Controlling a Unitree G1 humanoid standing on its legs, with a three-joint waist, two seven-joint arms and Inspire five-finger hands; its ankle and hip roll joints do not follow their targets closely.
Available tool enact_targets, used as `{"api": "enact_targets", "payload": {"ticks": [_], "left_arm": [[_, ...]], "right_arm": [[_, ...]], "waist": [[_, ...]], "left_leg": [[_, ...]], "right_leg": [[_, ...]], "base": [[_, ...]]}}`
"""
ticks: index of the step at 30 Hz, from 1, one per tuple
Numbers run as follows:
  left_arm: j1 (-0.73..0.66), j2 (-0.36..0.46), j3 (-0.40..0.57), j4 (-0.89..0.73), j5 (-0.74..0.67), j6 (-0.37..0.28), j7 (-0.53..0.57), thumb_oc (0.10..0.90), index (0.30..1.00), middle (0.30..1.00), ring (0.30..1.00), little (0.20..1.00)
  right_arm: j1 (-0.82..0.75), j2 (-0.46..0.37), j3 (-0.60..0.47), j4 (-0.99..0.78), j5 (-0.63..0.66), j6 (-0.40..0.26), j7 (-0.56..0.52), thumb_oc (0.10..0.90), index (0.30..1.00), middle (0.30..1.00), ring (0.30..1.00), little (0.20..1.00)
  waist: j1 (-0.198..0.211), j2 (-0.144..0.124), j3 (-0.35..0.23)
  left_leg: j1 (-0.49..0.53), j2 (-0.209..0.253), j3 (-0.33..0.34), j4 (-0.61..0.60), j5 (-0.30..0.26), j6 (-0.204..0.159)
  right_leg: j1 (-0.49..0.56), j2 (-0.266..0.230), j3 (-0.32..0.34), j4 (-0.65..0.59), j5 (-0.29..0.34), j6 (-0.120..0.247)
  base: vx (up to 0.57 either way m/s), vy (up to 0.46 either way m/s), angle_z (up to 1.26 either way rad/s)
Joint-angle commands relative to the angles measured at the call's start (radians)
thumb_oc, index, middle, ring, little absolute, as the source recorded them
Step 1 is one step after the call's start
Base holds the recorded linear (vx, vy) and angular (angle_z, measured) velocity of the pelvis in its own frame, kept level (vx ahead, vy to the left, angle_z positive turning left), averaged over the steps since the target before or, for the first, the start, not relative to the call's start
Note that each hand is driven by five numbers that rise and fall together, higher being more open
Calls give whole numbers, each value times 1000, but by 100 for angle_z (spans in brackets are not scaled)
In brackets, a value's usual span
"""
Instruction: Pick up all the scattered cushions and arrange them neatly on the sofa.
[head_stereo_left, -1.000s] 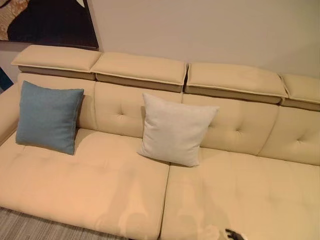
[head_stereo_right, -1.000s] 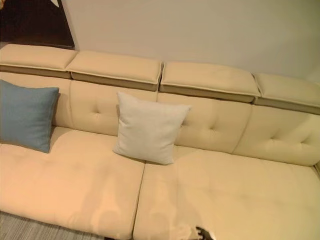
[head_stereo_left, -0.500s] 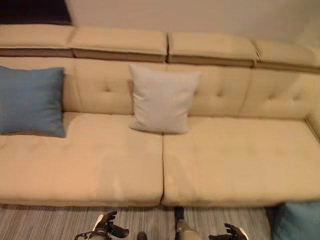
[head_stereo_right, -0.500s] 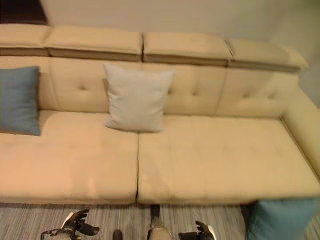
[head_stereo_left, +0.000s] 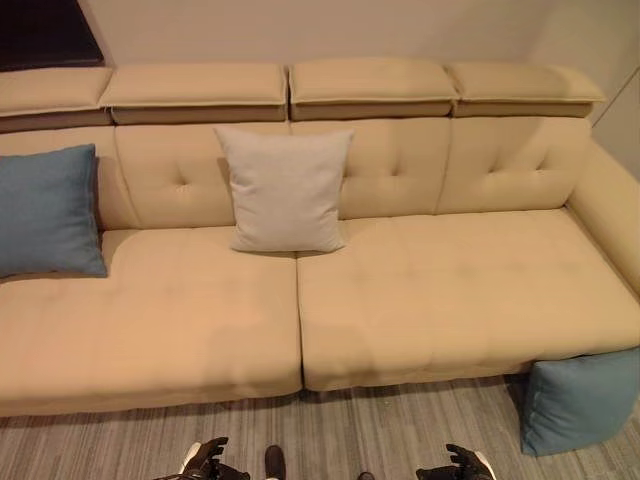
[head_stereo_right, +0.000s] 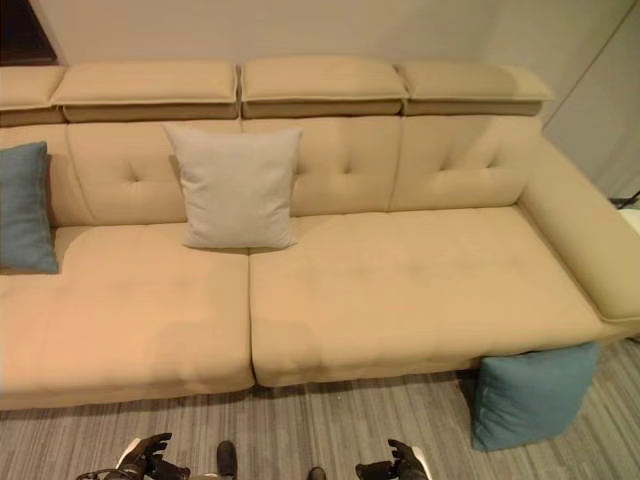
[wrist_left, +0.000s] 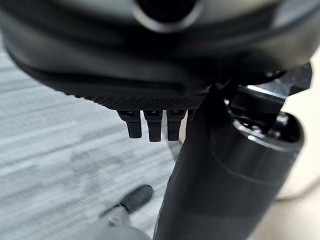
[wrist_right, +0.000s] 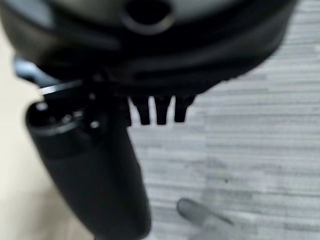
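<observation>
A cream sofa (head_stereo_left: 450, 290) spans the view. A blue cushion (head_stereo_left: 48, 212) leans upright against its backrest at the far left, and a pale grey cushion (head_stereo_left: 285, 190) stands against the backrest near the middle. A teal cushion (head_stereo_left: 578, 400) sits on the floor, leaning on the sofa's front right corner. My left hand (head_stereo_left: 205, 462) and right hand (head_stereo_left: 462, 465) hang low over the carpet in front of the sofa, both open with relaxed fingers (wrist_left: 152, 127) and holding nothing. The right hand's fingers (wrist_right: 160, 112) point down at the floor.
Grey striped carpet (head_stereo_left: 380, 430) lies between me and the sofa. The sofa's right armrest (head_stereo_right: 580, 240) slopes forward above the teal cushion. A dark picture (head_stereo_left: 40, 30) hangs on the wall at the upper left.
The camera has swung right and tilted down, bringing the floor, the teal cushion and both hands into view. The two cushions on the sofa have not moved.
</observation>
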Motion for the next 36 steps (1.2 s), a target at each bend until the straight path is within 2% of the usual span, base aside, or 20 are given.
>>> {"api": "enact_targets", "payload": {"ticks": [1,6,7,8,9,12,13,15,17,21,22,23,24,25,26,28,30,31,32,36], "left_arm": [[-67,37,14,-32,-2,-28,15,800,900,900,900,900],[-78,14,-18,-36,7,-23,9,800,900,900,900,900],[-82,7,-26,-37,5,-23,10,800,900,900,900,900],[-85,-10,-31,-34,-10,-26,15,800,900,900,900,900],[-85,-11,-31,-34,-11,-26,15,800,900,900,900,900],[-89,-29,-36,-34,-25,-27,15,800,900,900,900,900],[-89,-29,-36,-34,-25,-27,15,800,900,900,900,900],[-105,-40,-48,-39,-21,-29,15,800,900,900,900,900],[-124,-36,-68,-41,-6,-29,17,800,900,900,900,900],[-142,-13,-86,-35,28,-28,20,800,900,900,900,900],[-147,-2,-86,-30,33,-26,20,800,900,900,900,900],[-149,4,-87,-25,41,-25,19,800,900,900,900,900],[-149,4,-87,-24,41,-25,19,800,900,900,900,900],[-147,9,-87,-22,52,-23,18,800,900,900,900,900],[-140,16,-85,-20,63,-19,14,800,900,900,900,900],[-136,18,-80,-20,62,-18,13,800,900,900,900,900],[-125,15,-69,-20,60,-15,13,800,900,900,900,900],[-125,15,-69,-20,60,-15,13,800,900,900,900,900],[-123,14,-65,-30,58,-18,12,800,900,900,900,900],[-113,6,-63,-44,52,-19,12,800,900,900,900,900]], "right_arm": [[-29,-42,6,-14,34,-18,-32,800,900,900,900,900],[-22,-55,8,20,34,-13,-41,800,900,900,900,900],[-23,-56,12,30,31,-10,-42,800,900,900,900,900],[-23,-62,13,42,20,-15,-49,800,900,900,900,900],[-23,-62,13,42,20,-15,-49,800,900,900,900,900],[-32,-75,19,50,9,-9,-53,800,900,900,900,900],[-32,-75,19,50,9,-9,-53,800,900,900,900,900],[-44,-78,23,50,3,0,-53,800,900,900,900,900],[-63,-68,23,43,16,11,-57,800,900,900,900,900],[-78,-46,31,17,13,15,-63,800,900,900,900,900],[-76,-42,34,14,5,14,-66,800,900,900,900,900],[-70,-41,38,15,-5,13,-66,800,900,900,900,900],[-71,-41,38,15,-5,13,-66,800,900,900,900,900],[-64,-41,44,17,-19,14,-65,800,900,900,900,900],[-54,-44,45,28,-29,17,-64,800,900,900,900,900],[-47,-47,40,33,-30,19,-63,800,900,900,900,900],[-32,-48,28,41,-32,18,-65,800,900,900,900,900],[-32,-48,28,41,-32,19,-65,800,900,900,900,900],[-32,-48,30,38,-34,19,-69,800,900,900,900,900],[-31,-44,36,33,-31,21,-71,800,900,900,900,900]], "waist": [[-20,-50,12],[-32,-42,45],[-30,-42,52],[-22,-47,63],[-22,-47,63],[-9,-46,64],[-9,-46,65],[-19,-34,63],[-31,-40,72],[-38,-51,90],[-31,-48,101],[-23,-42,106],[-24,-44,104],[-15,-36,107],[-9,-33,104],[-6,-32,99],[18,-24,83],[18,-25,81],[49,-29,64],[51,-30,49]], "left_leg": [[-36,-82,-55,83,-129,-9],[-57,-58,-80,134,-113,-29],[-60,-64,-109,142,-118,-31],[-54,-108,-231,173,-162,-33],[-53,-108,-231,174,-163,-33],[-33,-153,-351,206,-212,-25],[-32,-153,-351,206,-212,-25],[-7,-168,-396,174,-231,-12],[-8,-166,-349,159,-229,0],[-10,-156,-262,121,-215,16],[-10,-143,-238,120,-214,17],[-15,-132,-215,113,-207,18],[-17,-134,-216,112,-203,18],[-21,-122,-192,103,-191,18],[-15,-114,-163,89,-175,26],[-12,-111,-149,85,-170,32],[-11,-93,-93,81,-162,34],[-14,-93,-93,80,-159,34],[-27,-78,-36,91,-156,25],[-18,-64,-2,95,-149,13]], "right_leg": [[62,-39,-13,-95,47,82],[73,-28,-8,-114,56,65],[66,-29,-4,-109,63,64],[43,-35,27,-101,85,64],[44,-34,27,-100,84,64],[14,-33,99,-99,110,71],[15,-33,99,-99,110,71],[-26,-34,157,-96,136,89],[-86,-44,208,-89,181,122],[-168,-57,220,-87,237,164],[-172,-61,178,-79,227,159],[-172,-81,98,-68,215,149],[-174,-83,97,-68,216,149],[-167,-109,0,-40,192,137],[-140,-119,-55,13,158,120],[-126,-116,-53,34,145,115],[-60,-127,-119,66,98,108],[-62,-127,-119,64,100,108],[0,-141,-185,20,90,117],[10,-110,-145,-44,95,114]], "base": [[-103,-94,-12],[-100,-39,-4],[-173,33,-30],[-139,32,-39],[-122,62,-55],[-46,86,-88],[-34,153,-134],[-93,250,-121],[-175,286,-122],[-186,172,-123],[-218,94,-76],[-157,66,-85],[-166,91,-163],[-199,130,-150],[-245,151,-131],[-164,66,-71],[-152,3,-76],[-140,-58,-95],[-97,-52,-115],[-35,-131,-91]]}}
